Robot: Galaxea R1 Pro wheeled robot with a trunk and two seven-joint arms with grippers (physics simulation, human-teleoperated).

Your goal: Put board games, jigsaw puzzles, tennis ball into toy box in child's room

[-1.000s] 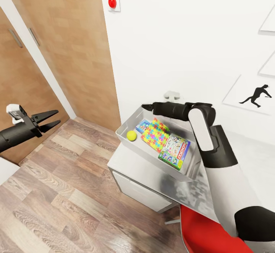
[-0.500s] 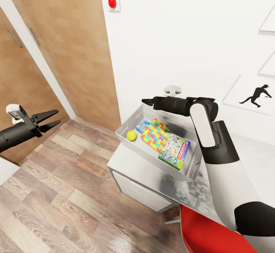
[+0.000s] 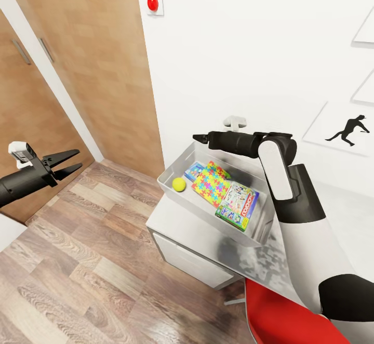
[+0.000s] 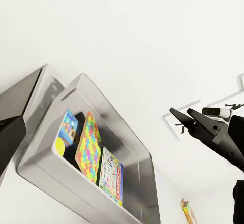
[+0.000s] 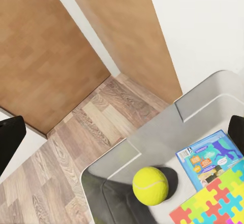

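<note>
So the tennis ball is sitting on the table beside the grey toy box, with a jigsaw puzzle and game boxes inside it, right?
Not quite: the tennis ball lies inside the toy box, next to the jigsaw puzzle and game boxes, as the head view shows. The rest holds.

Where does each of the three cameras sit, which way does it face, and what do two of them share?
Head view: high up, looking down on the toy box, both arms; left claw over floor, right claw above the box.
Left wrist view: looks sideways at the toy box and the right claw.
Right wrist view: looks down on the tennis ball; dark finger edges.
Shared: all show the tennis ball.
</note>
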